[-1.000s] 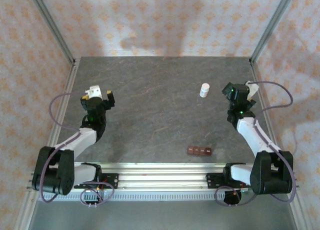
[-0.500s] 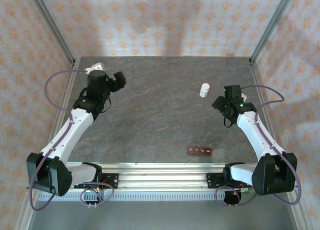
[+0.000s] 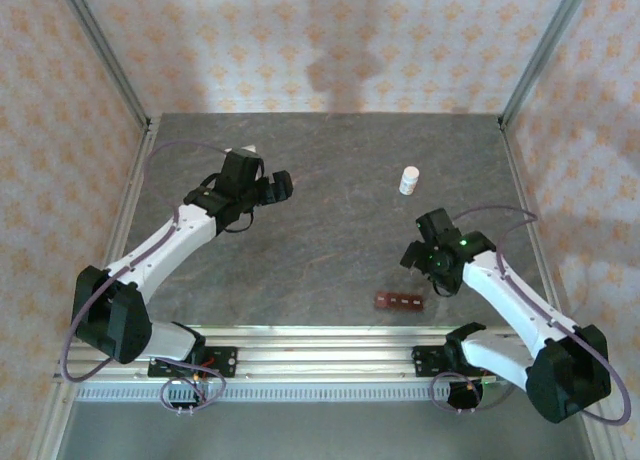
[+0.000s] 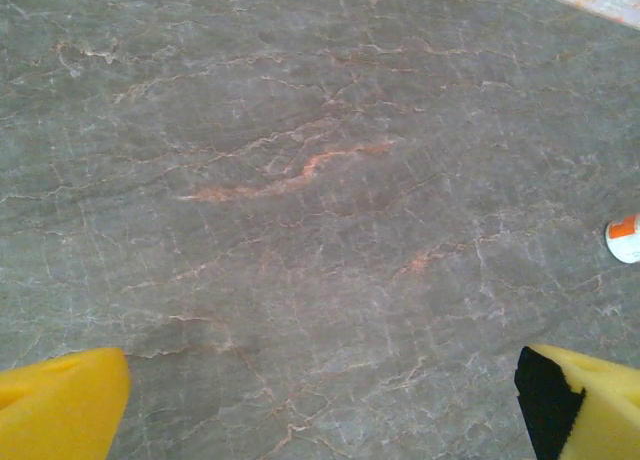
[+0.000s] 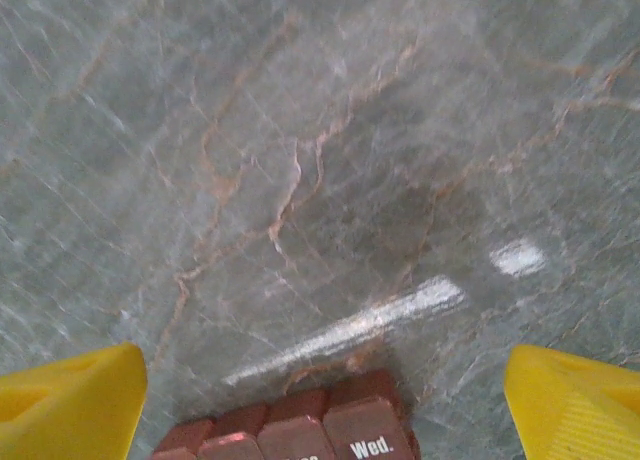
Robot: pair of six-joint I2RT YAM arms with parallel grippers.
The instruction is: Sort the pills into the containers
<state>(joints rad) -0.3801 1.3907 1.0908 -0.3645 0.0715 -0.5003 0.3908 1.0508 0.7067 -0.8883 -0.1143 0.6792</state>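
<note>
My right gripper (image 3: pixel 412 259) is wide open and holds nothing. The pill box (image 5: pixel 300 432), a little red-brown strip of squares in a row, lies on the table (image 3: pixel 330 240) just below it, back toward my wrist. It sits between my two yellow fingers (image 5: pixel 70 400) but does not touch them. One lid says "Wed." My left gripper (image 3: pixel 281 185) is wide open too, with grey table under it. A small white bottle (image 3: pixel 409 179) stands well off to its right.
</note>
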